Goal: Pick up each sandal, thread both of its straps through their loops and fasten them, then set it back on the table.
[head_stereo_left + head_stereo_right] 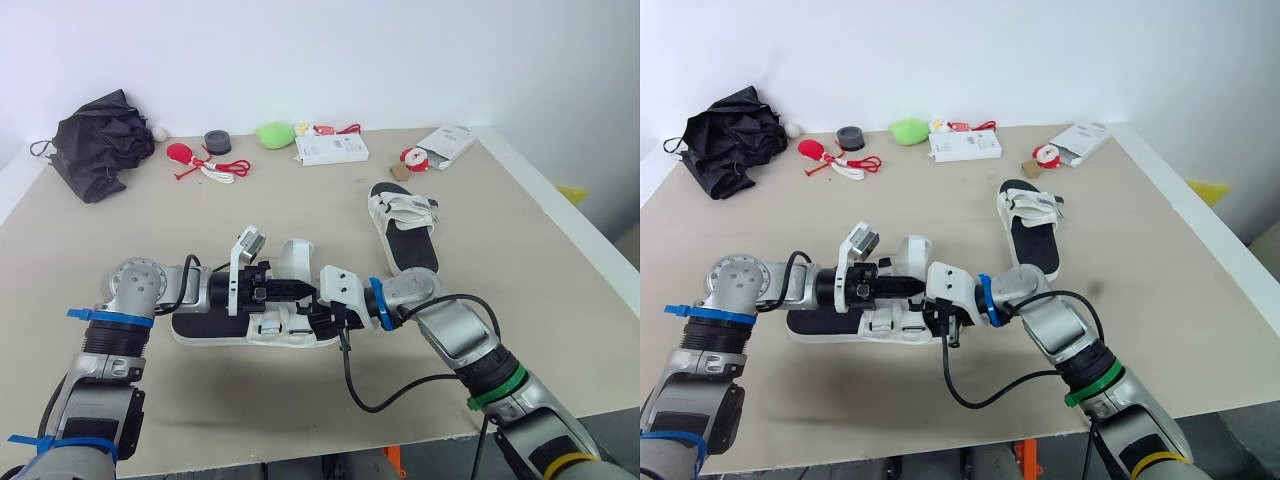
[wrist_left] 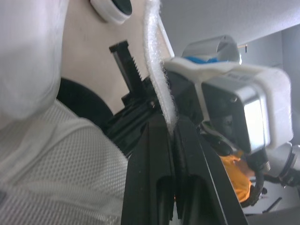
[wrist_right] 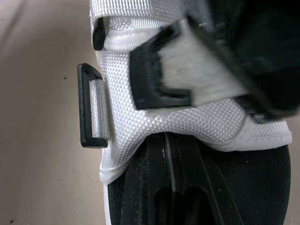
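At left hand, pinched strap

Near sandal unfastened, far sandal sole-down

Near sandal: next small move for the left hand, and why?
Probably carry the strap tip toward the black loop on the near sandal. The left hand is shut on that fuzzy white strap, which is not yet threaded. The loop stands empty, and the right hand looks clamped on the sandal's white mesh beside it, steadying it.
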